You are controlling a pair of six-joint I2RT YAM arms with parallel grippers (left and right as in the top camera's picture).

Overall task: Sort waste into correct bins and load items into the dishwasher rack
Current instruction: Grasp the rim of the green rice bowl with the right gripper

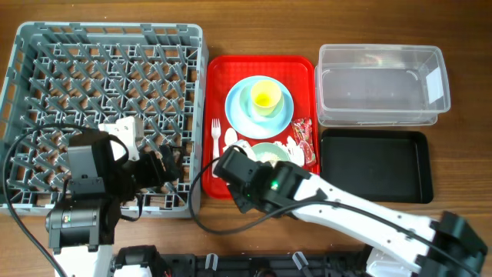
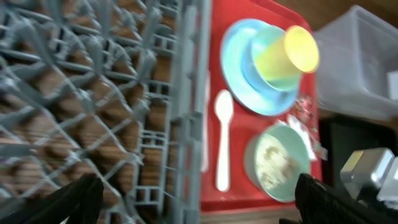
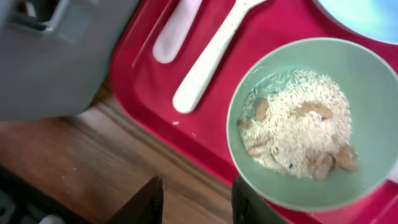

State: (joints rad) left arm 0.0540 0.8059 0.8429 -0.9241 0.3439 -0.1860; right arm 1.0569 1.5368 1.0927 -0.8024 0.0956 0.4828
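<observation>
The grey dishwasher rack [image 1: 108,108] fills the left. On a red tray [image 1: 261,65] sit a light blue plate [image 1: 244,115] with a yellow cup [image 1: 265,95], a white fork [image 1: 217,135] and spoon [image 1: 231,138], and red-and-white wrappers [image 1: 302,138]. A mint-green bowl [image 3: 373,74] holds rice scraps [image 3: 292,124]. My right gripper [image 3: 198,205] is open and empty over the table's wood at the tray's front edge, with one finger [image 3: 249,202] beside the bowl's rim. My left gripper [image 2: 205,208] is wide open above the rack's right wall, holding nothing.
A clear tub [image 1: 380,85] stands at the back right, with a shallow black tray [image 1: 374,165] in front of it. My right arm [image 1: 361,219] crosses the front of the table from the right. Cables hang by the rack's front left.
</observation>
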